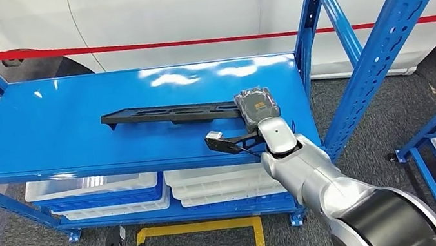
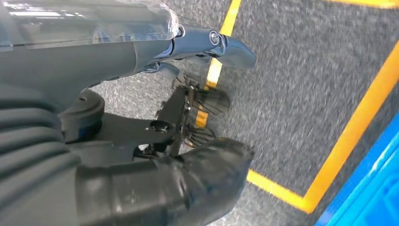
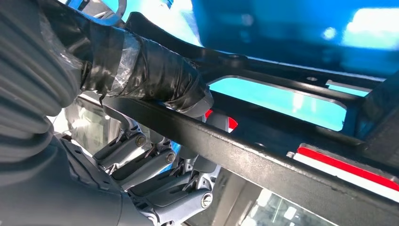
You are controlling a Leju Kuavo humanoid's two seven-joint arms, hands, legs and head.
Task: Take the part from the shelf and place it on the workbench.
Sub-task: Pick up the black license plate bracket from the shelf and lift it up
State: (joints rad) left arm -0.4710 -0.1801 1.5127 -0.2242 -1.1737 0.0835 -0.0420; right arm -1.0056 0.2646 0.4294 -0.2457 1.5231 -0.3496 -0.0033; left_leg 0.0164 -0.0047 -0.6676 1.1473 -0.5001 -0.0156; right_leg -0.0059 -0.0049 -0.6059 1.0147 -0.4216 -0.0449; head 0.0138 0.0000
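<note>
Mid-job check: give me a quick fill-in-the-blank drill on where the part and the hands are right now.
1. The long black part is held above the ____ shelf.
2. The ____ hand grips the part at one end.
3. The left hand hangs over grey floor marked with ____ lines.
4. Beyond the shelf stands a ____ car.

Missing words: blue; right; yellow; white

Head view overlooks shelf (image 1: 60,130); wrist views close-up.
</note>
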